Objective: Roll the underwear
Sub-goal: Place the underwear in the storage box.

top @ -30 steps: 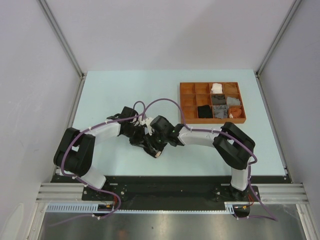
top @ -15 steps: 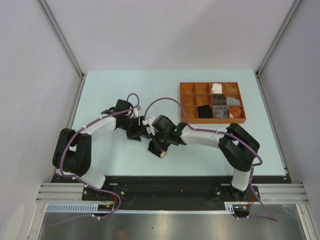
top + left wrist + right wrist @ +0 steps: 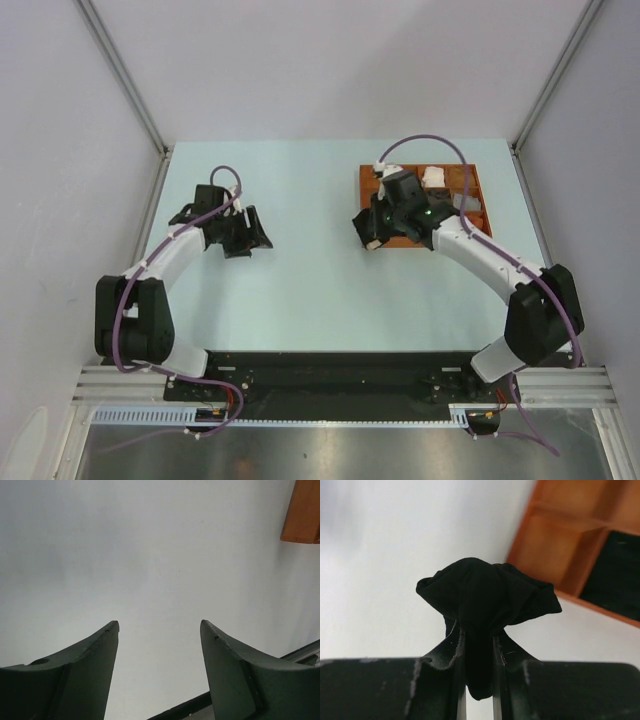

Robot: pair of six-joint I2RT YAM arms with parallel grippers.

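Note:
My right gripper (image 3: 479, 630) is shut on a bunched roll of black underwear (image 3: 485, 592), which sticks out past the fingertips. In the top view this gripper (image 3: 366, 230) hangs at the front left corner of the brown tray (image 3: 460, 167), above the table. My left gripper (image 3: 256, 236) is far off at the left of the table. Its fingers (image 3: 100, 650) stand wide apart with only bare table between them.
The tray (image 3: 560, 535) has open compartments; one to the right holds a black cloth (image 3: 620, 575). In the top view, white (image 3: 433, 175), grey (image 3: 466, 201) and orange (image 3: 474, 223) bundles fill other compartments. The tray's corner (image 3: 302, 515) shows at the left wrist view's upper right.
Both arms were together at the table's front middle. The left gripper opened and swung away to the left. The right gripper closed on the black roll and carried it to the tray.

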